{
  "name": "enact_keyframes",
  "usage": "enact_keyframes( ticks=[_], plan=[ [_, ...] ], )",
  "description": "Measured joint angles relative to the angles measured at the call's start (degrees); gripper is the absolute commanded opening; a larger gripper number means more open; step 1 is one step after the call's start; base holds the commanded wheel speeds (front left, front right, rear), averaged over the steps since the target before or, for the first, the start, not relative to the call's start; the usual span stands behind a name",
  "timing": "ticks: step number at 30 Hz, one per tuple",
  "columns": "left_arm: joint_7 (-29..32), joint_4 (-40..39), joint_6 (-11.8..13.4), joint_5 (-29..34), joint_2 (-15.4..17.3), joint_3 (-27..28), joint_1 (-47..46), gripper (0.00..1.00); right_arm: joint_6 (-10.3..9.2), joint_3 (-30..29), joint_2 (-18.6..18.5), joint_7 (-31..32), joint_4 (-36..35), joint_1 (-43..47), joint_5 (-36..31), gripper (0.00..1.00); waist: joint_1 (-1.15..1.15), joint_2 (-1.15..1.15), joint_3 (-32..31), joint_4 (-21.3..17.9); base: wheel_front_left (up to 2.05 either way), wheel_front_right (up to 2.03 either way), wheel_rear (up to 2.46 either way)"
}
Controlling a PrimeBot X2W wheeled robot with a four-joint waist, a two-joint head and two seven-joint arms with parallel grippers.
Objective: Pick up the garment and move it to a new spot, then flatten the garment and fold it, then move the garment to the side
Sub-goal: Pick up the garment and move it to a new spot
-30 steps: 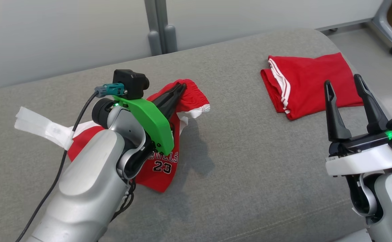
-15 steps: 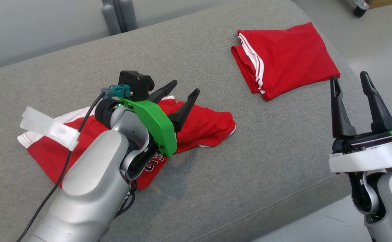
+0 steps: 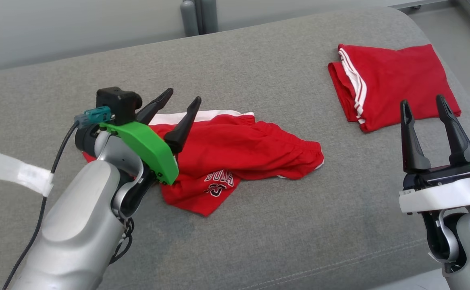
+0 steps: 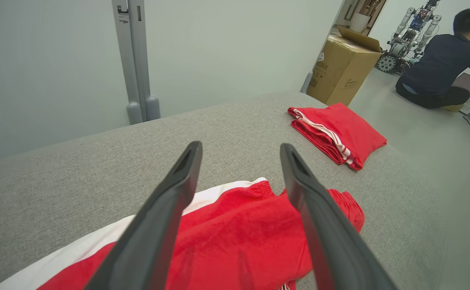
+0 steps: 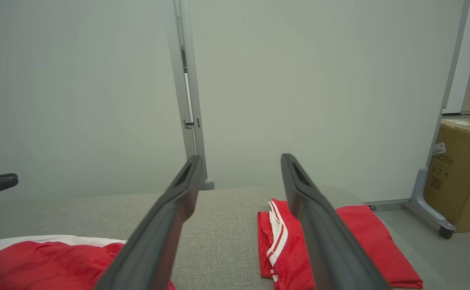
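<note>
garment (image 3: 239, 149): crumpled red shorts lying loose on the grey cushion (image 3: 259, 60), left of centre | left gripper (image 3: 184, 94): jaws spread, empty, over the garment's white-trimmed left end, apparently just clear of the cloth | right gripper (image 3: 422, 100): jaws spread, empty, well apart from it, near the folded red garment (image 3: 396, 88)

Bare cushion (image 3: 299, 96) separates crumpled garment (image 3: 251, 145) from folded garment (image 3: 400, 84).
</note>
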Motion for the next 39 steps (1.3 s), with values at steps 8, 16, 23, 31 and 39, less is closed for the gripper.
enact_keyframes(
  ticks=[8,16,23,31,39],
  plan=[
    [-5.06,-0.71,2.64,0.14,2.99,3.86,5.41,1.00,0.00,-0.14,0.02,0.00,1.10,1.75,0.07,1.00,0.00,0.00,-1.65,4.25,0.00,0.00,0.00],
    [-9.59,-2.92,5.56,2.91,6.37,5.77,10.26,1.00,0.00,-0.15,0.09,0.00,1.47,3.40,0.44,1.00,0.00,0.00,-3.52,6.95,0.00,0.00,0.00],
    [-14.00,-6.25,9.61,3.61,7.23,8.10,16.82,1.00,-0.02,-0.80,0.07,0.00,1.48,4.96,0.85,1.00,0.00,0.00,-4.95,8.90,0.00,0.00,0.00],
    [-14.49,-9.39,11.10,2.97,7.35,10.38,22.18,1.00,-0.52,-1.25,1.00,0.00,1.40,6.70,1.33,1.00,0.00,0.00,-5.57,9.60,0.00,0.00,0.00],
    [-14.94,-12.34,11.61,2.98,7.44,10.93,23.84,1.00,-0.51,-1.20,0.99,0.00,0.79,6.72,1.34,1.00,0.00,0.00,-5.52,9.37,0.00,0.00,0.00]
  ],
)
